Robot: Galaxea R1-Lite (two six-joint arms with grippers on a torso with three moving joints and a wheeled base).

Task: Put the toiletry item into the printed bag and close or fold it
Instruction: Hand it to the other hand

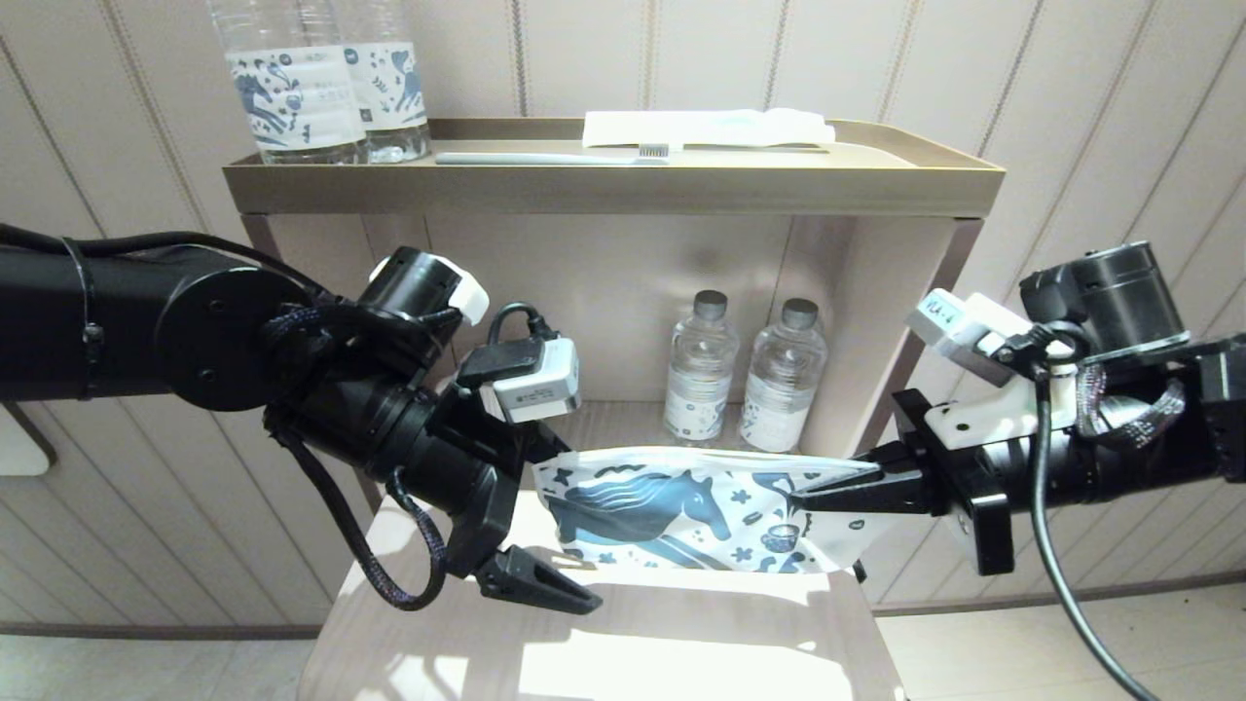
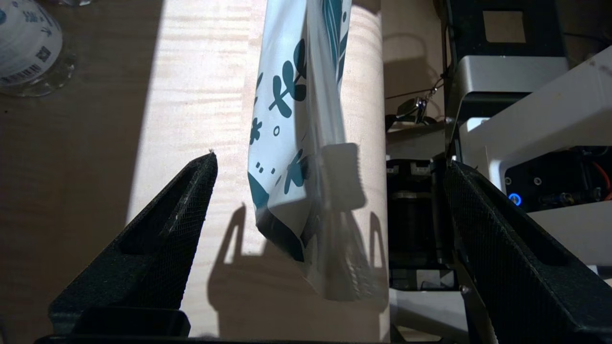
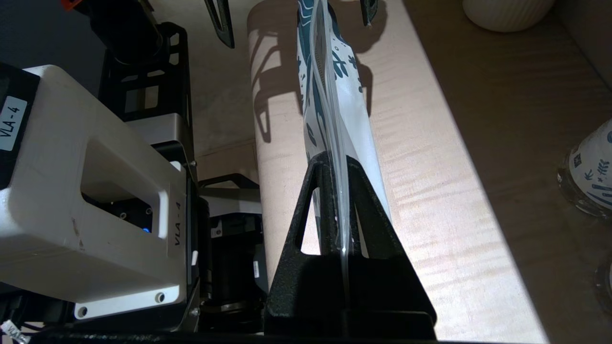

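Four water bottles (two up top), one printed bag, one toothbrush.

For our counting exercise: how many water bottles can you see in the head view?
4: two on the top tray's left end, two on the shelf below, behind the printed bag. Others may be hidden.

both arms are seen clad in matte black, built of thick cylindrical segments — a round joint disc with small screws sits on the left arm. white camera modules are mounted at each wrist, the right one labelled "vla-4". black cables, one braided, are looped beneath the left gripper. the fingers are shown as black triangular wedges with a fine mesh texture and cut-out windows. on the right gripper a white bracket is bolted behind a black plate.
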